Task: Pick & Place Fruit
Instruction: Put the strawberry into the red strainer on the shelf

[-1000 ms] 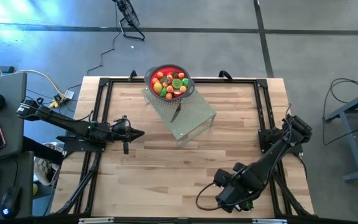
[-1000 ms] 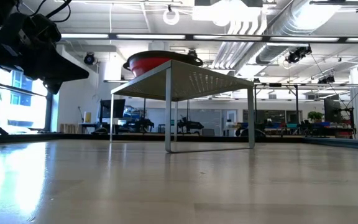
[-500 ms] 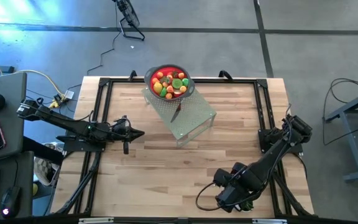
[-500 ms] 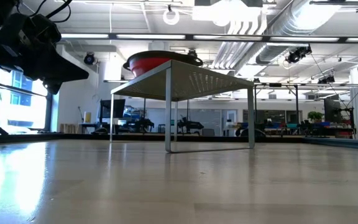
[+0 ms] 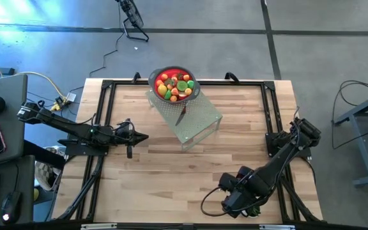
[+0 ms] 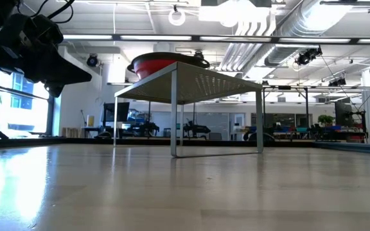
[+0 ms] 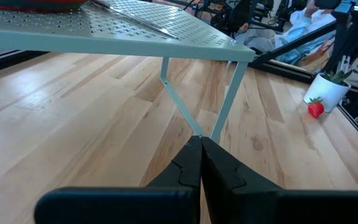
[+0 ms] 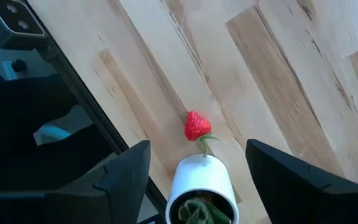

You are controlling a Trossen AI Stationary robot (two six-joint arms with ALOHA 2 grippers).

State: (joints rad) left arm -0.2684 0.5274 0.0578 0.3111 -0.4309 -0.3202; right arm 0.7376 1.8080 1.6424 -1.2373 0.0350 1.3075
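Note:
A red bowl (image 5: pixel 174 84) full of small toy fruit stands on the far end of a perforated grey rack (image 5: pixel 197 121); the bowl also shows in the low view (image 6: pixel 159 64). One red toy strawberry (image 8: pixel 196 126) lies on the table beside a small white cup (image 8: pixel 201 183) with green contents. My right gripper (image 8: pixel 197 149) is open near the table's near edge, pointing down, with one finger on either side of the cup and not touching it. My left gripper (image 7: pixel 201 149) is shut and empty, above the table left of the rack (image 5: pixel 144 136).
A silver knife (image 5: pixel 181 115) lies on the rack just in front of the bowl. The rack stands on thin legs (image 7: pixel 166 93) with free room beneath. A black frame (image 5: pixel 107 86) runs around the table. The cup and strawberry also show in the left wrist view (image 7: pixel 328 90).

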